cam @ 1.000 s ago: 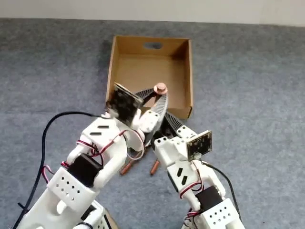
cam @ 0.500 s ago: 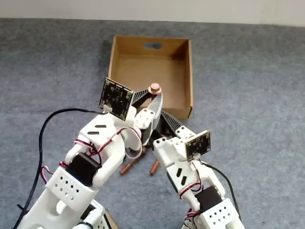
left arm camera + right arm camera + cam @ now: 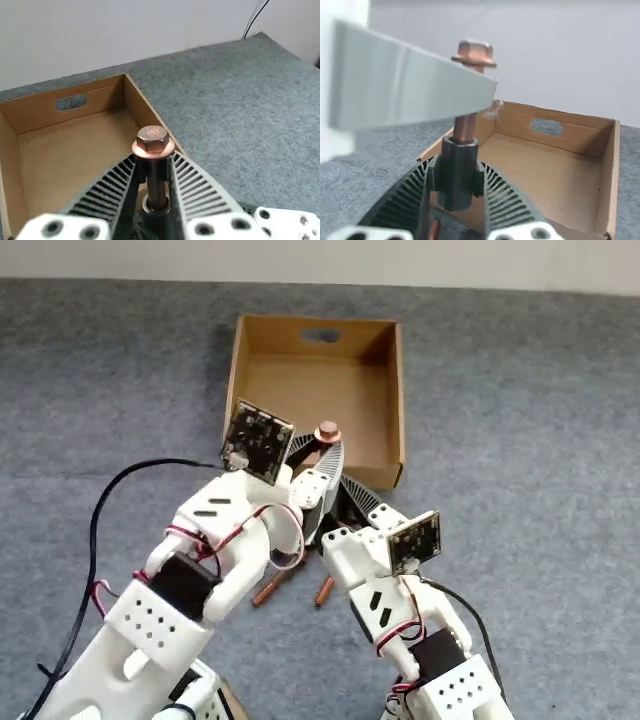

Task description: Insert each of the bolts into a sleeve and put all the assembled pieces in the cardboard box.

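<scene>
Bolt: we see a copper-coloured metal bolt with a flanged hex head point(image 3: 153, 145) held upright over the near edge of the box, head up. Its shank tip has entered the sleeve below.
Sleeve: a short dark cylindrical sleeve point(image 3: 457, 155) stands upright directly under the bolt.
Left pincer: the left pincer point(image 3: 155, 161) is closed narrow on the bolt's shank just under the flange.
Right pincer: the right pincer point(image 3: 456, 175) is clamped around the sleeve's body.
Handling: we judge both parts stiff, small and light. The smooth round metal could slip or twist in ribbed fingers, and the fit looks close, so a tilt may jam it.
Where to hold: we would grip the bolt high on the shank, leaving the lower length free, and the sleeve at mid-body, clear of its mouth.
Count: three bolts, one held and two lying on the grey carpeted surface point(image 3: 520, 440) near the arms, left point(image 3: 265, 592) and right point(image 3: 324, 590). We also count one sleeve and one box.
Box: the open brown cardboard box with a handle slot point(image 3: 235, 380) sits just beyond the grippers, and we see nothing in it.
</scene>
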`<control>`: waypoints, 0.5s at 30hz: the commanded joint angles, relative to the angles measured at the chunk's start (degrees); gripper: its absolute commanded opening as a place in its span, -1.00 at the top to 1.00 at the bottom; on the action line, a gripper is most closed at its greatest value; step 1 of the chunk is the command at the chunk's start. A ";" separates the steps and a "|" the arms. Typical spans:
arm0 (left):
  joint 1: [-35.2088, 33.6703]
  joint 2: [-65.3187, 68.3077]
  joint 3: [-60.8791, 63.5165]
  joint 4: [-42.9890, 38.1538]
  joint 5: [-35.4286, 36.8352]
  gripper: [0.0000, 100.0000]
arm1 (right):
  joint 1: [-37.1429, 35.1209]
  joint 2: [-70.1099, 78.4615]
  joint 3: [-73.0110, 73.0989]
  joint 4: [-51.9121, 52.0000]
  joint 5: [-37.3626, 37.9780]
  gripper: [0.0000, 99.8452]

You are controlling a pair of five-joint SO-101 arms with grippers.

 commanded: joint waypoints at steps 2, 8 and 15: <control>-0.66 4.62 -4.53 0.09 -0.18 0.98 | -0.04 -1.01 7.96 -0.13 -0.09 0.99; -0.48 1.63 -4.09 2.81 -0.18 0.98 | -0.04 -1.01 7.96 -0.13 -0.09 0.99; -0.84 -0.57 -3.82 4.13 -0.18 0.80 | -0.04 -1.01 7.96 -0.13 -0.09 0.99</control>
